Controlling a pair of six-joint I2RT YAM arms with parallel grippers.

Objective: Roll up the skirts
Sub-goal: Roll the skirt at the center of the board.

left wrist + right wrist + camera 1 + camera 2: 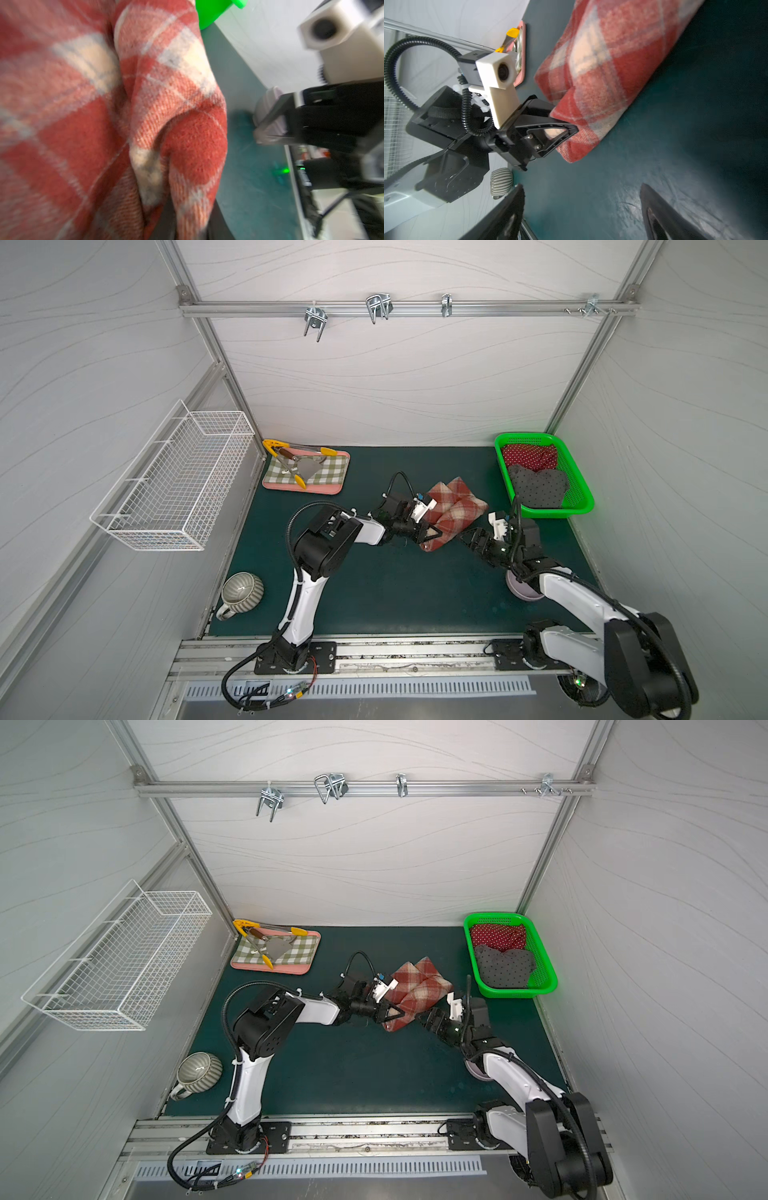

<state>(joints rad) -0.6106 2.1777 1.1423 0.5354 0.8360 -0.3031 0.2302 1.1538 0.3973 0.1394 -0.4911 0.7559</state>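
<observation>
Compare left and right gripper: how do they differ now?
Left gripper is shut on the plaid skirt at its near end; right gripper is open and empty. Left gripper touches the cloth; right gripper sits just clear of it. Both are low beside the skirt's near side.

Surface: a dark green table covering [374,597], flat, walled at the back and on both sides.
Middle: the plaid skirt [455,510], rust-red and cream, lies slantwise in thick folds.
Far right corner: a green basket [552,512] stands near the skirt, not touching it.
Far left corner: a checked mat [332,470] with a pink rim, lying flat.
Left edge, nearer the front: a grey striped mug [242,592].
Right, nearer the front: a pale bowl [524,593], mostly hidden by an arm.
</observation>
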